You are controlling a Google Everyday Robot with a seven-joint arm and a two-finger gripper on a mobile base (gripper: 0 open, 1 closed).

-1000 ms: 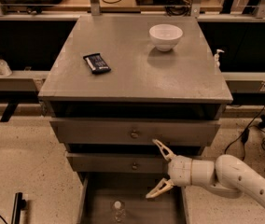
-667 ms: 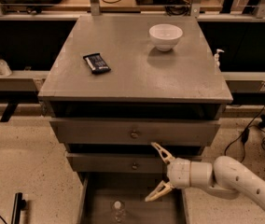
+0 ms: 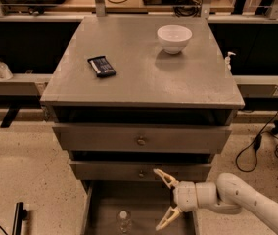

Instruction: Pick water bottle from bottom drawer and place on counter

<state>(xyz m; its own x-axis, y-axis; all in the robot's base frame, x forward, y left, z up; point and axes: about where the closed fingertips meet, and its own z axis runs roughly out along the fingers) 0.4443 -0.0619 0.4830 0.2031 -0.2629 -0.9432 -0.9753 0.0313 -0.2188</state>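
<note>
Fingers (image 3: 166, 178) come first: they are splayed wide with nothing between them. The gripper (image 3: 156, 199) hangs over the right half of the bottom drawer (image 3: 107, 199). One pale tip sits far, close by the front of the middle drawer (image 3: 104, 170), and the other reaches near, toward the lower edge of the view. The mouth of that fork faces left, and left is where your target is. The water bottle (image 3: 124, 221) stands just beyond the opening, a little nearer than the midpoint between the tips and roughly level with the near finger. It is close to both tips but touches neither. It is upright on the drawer floor with its white cap on top, so its long axis runs vertically and you would be closing on the round body from the side. By my reading, the coming move is a short slide left and slightly near until the body sits between the tips, then a squeeze. You cannot tell from here how high the tips ride above the drawer floor, so watch for them passing over the cap. Behind the wrist, the white arm (image 3: 246, 204) enters from the right. Above the drawers, the counter (image 3: 139, 89) carries a white bowl (image 3: 174, 37) at far right and a dark packet (image 3: 102, 65) at left.
</note>
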